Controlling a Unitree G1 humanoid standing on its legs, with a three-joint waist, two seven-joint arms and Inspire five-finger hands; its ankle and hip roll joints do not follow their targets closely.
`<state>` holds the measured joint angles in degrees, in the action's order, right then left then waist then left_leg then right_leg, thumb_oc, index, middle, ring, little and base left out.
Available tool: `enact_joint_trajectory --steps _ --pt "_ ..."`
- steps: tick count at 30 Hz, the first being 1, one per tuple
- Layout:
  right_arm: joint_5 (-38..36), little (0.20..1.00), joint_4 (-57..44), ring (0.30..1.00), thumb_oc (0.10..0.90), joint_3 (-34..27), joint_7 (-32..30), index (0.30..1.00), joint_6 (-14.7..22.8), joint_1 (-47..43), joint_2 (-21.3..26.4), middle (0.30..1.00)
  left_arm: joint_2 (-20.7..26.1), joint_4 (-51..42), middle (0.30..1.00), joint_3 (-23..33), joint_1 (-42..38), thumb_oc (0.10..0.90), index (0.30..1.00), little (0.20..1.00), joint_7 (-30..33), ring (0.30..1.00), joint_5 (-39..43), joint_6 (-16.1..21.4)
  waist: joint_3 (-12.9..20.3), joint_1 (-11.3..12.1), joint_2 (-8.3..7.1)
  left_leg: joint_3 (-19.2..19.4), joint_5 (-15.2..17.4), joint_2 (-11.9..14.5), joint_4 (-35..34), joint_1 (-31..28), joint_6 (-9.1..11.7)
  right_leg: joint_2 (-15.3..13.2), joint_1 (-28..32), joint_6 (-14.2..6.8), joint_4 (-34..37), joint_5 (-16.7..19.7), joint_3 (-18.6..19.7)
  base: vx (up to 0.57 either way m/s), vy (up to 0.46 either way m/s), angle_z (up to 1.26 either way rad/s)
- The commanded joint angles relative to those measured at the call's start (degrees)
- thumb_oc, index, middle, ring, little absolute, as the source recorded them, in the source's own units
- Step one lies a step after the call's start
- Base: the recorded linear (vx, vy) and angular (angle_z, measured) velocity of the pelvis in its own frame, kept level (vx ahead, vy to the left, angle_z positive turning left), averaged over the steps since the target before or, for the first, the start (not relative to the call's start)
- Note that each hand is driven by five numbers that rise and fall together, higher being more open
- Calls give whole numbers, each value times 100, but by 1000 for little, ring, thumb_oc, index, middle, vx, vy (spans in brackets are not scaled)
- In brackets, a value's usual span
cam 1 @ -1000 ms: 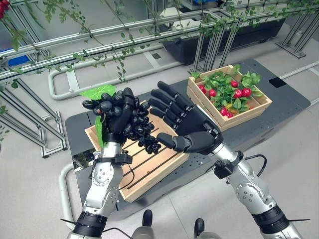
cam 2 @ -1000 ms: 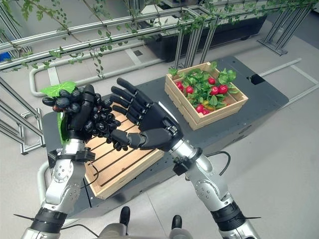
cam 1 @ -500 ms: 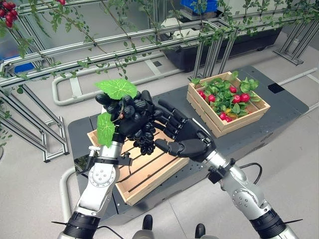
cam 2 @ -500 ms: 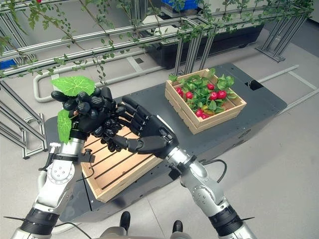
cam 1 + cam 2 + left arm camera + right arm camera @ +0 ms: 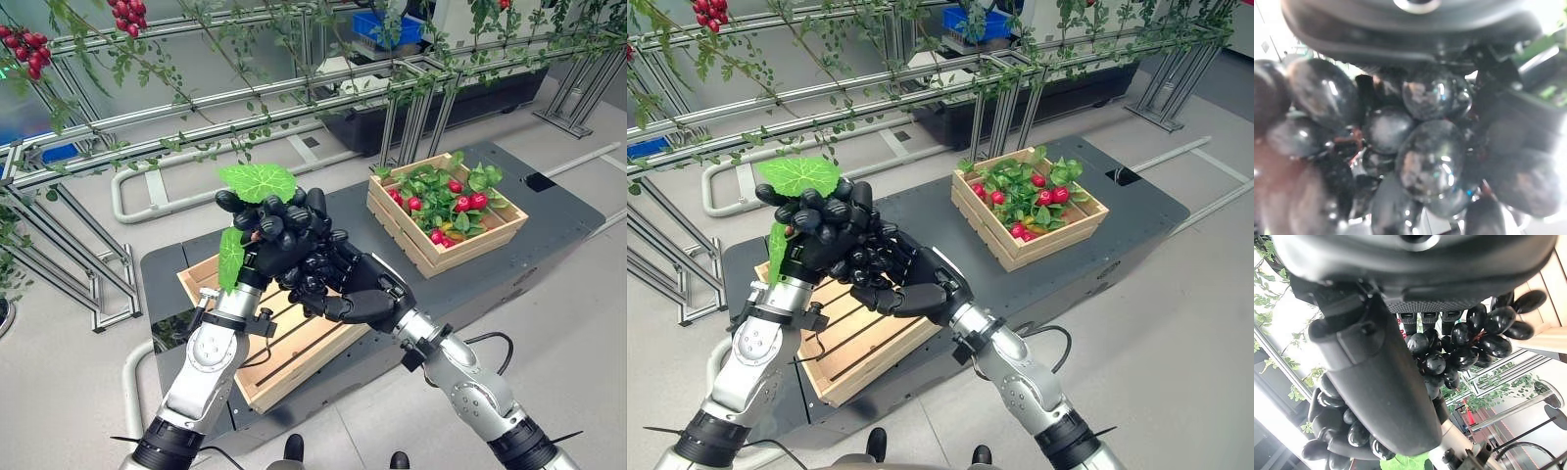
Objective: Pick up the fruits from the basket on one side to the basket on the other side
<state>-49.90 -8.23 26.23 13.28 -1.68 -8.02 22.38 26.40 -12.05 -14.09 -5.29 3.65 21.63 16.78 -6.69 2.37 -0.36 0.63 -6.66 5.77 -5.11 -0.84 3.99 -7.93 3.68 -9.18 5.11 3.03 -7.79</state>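
— Black grapes (image 5: 284,230), a whole bunch with green leaves on top, sit in our left hand (image 5: 266,257); its fingers are curled round the upper part, so the cluster hangs free above the slatted wooden crate (image 5: 284,338) on the left of the bench (image 5: 549,211).

— And our right hand (image 5: 361,294)?

— We have it right under and beside the bunch, palm turned toward the fruit, fingers still open beside the lower grapes. In its wrist view the grapes dangle just past the fingers. We judge this as a handover: the left lifts, the right cups from below so the weight passes across without berries tearing off.

— Does the right one really hold it yet?

— It touches, but the fingers are still open, so we read it as not yet closing on the berries, though the left plainly bears the load.

— Where does the bunch go?

— To the other wooden crate (image 5: 446,211), well apart on the right, already holding red fruits (image 5: 468,202) among leaves. The right arm is the one on that side, hence the pass.
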Motion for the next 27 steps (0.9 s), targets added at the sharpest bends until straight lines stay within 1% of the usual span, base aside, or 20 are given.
enact_joint_trajectory --steps 1,3,4,7,11,12,13,14,15,16,17,21,27 --pt "-500 900 -279 900 800 32 260 900 721 -213 -314 900 -23 -522 300 56 -534 400 300 300 -81 300 467 644 654 93 -82 -57 717 -136 11 -243 -152 -12 -40 233 -11 -31 -23 0 0 0" --pt "-667 900 -286 900 800 18 358 900 685 -222 -333 900 -10 -488 300 35 -523 400 300 300 -123 300 526 645 661 97 -87 -58 720 -136 11 -246 -155 -11 -37 231 -11 -33 -24 0 0 0" --pt "-816 900 -280 900 800 9 545 900 655 -218 -353 900 -8 -465 300 27 -498 400 300 300 -195 300 577 698 675 103 -87 -53 716 -130 11 -241 -155 -10 -37 232 -11 -39 -28 0 0 0" --pt "-938 900 -340 900 800 63 905 900 590 -201 -369 900 -10 -499 300 34 -470 400 300 300 -310 300 678 699 681 121 -83 -67 713 -128 11 -234 -161 -7 -41 236 -11 -39 -28 0 0 0" --pt "-990 900 -360 900 800 92 1181 900 533 -164 -343 900 -6 -524 300 10 -469 400 300 300 -384 300 692 582 700 124 -95 -75 711 -124 11 -233 -159 -6 -42 233 -11 -38 -25 0 0 0" --pt "-1023 900 -373 900 800 94 1345 900 471 -154 -303 900 18 -493 300 19 -452 400 300 300 -385 300 704 598 706 120 -96 -66 705 -118 11 -232 -157 -2 -48 233 -11 -36 -16 0 0 0" --pt "-1018 900 -378 900 800 96 1338 900 475 -150 -300 900 21 -491 300 20 -451 400 300 300 -387 300 705 599 708 120 -96 -68 705 -119 11 -232 -157 -1 -48 233 -11 -36 -15 0 0 0" --pt "-1022 585 -398 585 590 104 1237 585 503 -132 -283 585 32 -484 300 25 -446 400 300 300 -403 300 701 611 716 120 -98 -75 705 -121 11 -234 -158 1 -47 238 -11 -37 -7 0 0 0" --pt "-1064 392 -375 392 461 99 1183 392 488 -135 -282 392 31 -480 300 20 -451 400 300 300 -410 300 694 627 718 117 -98 -72 702 -120 11 -237 -159 -2 -43 238 -11 -36 -7 0 0 0" --pt "-1020 300 -319 300 400 98 1162 300 506 -144 -301 300 31 -473 300 27 -461 400 300 300 -417 300 688 656 723 116 -98 -65 697 -119 11 -236 -161 1 -43 241 -11 -34 -2 0 0 0" --pt "-938 300 -278 300 400 94 1124 300 526 -120 -325 300 27 -452 300 24 -468 400 300 300 -418 300 645 733 726 110 -95 -73 702 -118 11 -245 -168 7 -34 249 -11 -43 11 0 0 0" --pt "-861 300 -201 300 400 100 1080 300 560 -80 -330 300 31 -490 300 27 -494 400 300 300 -396 300 605 824 726 103 -90 -67 697 -116 11 -240 -169 3 -49 242 -11 -32 19 0 0 0" --pt "-547 300 -60 300 400 76 668 300 613 -42 -333 300 -13 -529 300 -10 -558 400 300 300 -389 300 497 972 739 74 -90 -65 692 -113 11 -245 -168 2 -53 243 -11 -26 51 0 0 0"
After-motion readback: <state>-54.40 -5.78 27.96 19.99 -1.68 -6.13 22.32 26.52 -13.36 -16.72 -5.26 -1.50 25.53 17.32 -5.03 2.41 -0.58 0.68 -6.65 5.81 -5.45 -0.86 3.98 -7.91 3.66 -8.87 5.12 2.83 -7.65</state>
